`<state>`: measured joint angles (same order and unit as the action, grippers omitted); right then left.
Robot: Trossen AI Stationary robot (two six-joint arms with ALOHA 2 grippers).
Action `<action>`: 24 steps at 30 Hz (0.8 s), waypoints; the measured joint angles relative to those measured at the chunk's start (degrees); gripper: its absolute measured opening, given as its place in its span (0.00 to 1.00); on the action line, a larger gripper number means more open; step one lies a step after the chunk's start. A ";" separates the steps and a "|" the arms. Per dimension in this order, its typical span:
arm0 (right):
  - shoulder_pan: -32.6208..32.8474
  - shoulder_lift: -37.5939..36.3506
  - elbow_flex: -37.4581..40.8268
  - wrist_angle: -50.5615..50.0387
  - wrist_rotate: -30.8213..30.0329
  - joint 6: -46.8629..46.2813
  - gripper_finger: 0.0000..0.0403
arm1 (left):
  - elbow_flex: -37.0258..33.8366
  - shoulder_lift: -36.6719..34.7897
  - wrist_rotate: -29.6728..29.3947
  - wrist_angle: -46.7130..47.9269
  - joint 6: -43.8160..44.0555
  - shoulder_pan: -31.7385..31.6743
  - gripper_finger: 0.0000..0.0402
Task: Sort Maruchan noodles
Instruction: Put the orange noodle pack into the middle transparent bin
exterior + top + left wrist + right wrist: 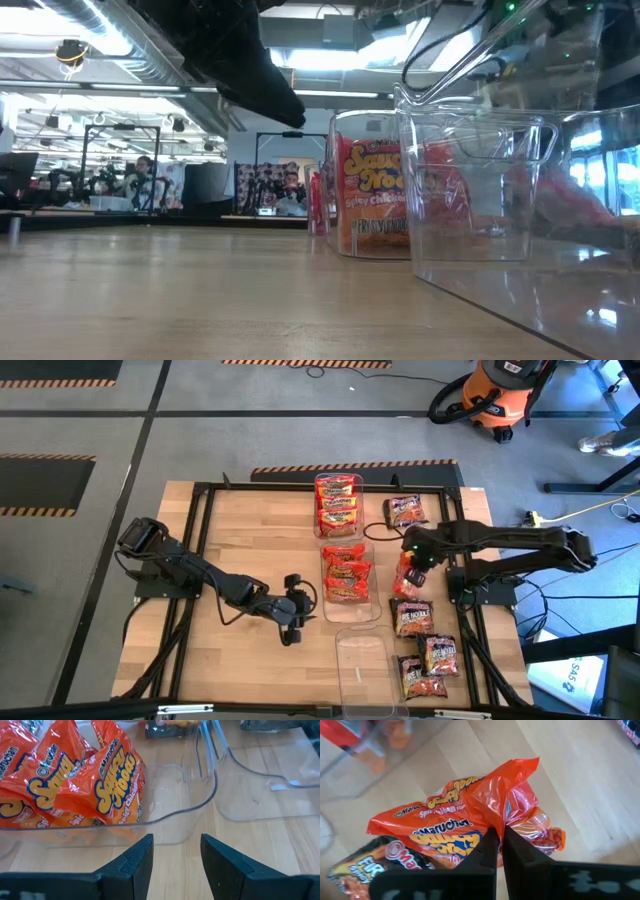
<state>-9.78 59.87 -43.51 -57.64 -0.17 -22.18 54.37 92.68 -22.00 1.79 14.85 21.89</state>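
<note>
Three clear bins stand in a row down the table's middle. The far bin [338, 505] holds red-yellow Maruchan noodles, the middle bin [347, 573] holds orange ones [75, 785], and nothing lies in the near bin [362, 665]. Dark packets lie on the table at the right [412, 618], [440, 655], [405, 512]. My right gripper [410, 563] points down, right of the middle bin, shut on an orange packet [455, 820]. My left gripper [175, 860] stands open just left of the middle bin's near corner, with nothing between its fingers. My right gripper pinches a bunched-up part of the orange packet's wrapper [496, 817] between its two fingers [487, 847]. The fingers come from above, pointing down. The packet hangs tilted below them, over a dark packet [365, 865]; whether its lower end touches that one I cannot tell.
A black frame [200, 490] runs around the wooden tabletop. Bare wood shows left of the bins [250, 540]. In the low view the near bin's wall [500, 200] stands close in front, with the middle bin [375, 200] behind it.
</note>
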 joint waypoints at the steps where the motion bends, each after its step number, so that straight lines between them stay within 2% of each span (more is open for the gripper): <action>1: 0.00 -0.55 -0.02 0.31 0.25 0.01 0.00 | 0.00 0.00 0.00 -0.33 0.00 0.00 0.39; 13: 0.02 -4.84 -0.11 2.15 2.52 1.86 0.00 | 0.00 0.00 2.05 -5.47 0.00 0.00 0.39; 24: 0.04 -9.54 -0.11 5.41 6.15 3.20 0.00 | 0.00 0.00 0.33 -10.15 0.07 -0.01 0.39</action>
<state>-9.74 50.32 -43.62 -52.23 5.98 -18.98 54.37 92.68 -21.67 -8.36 14.92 21.88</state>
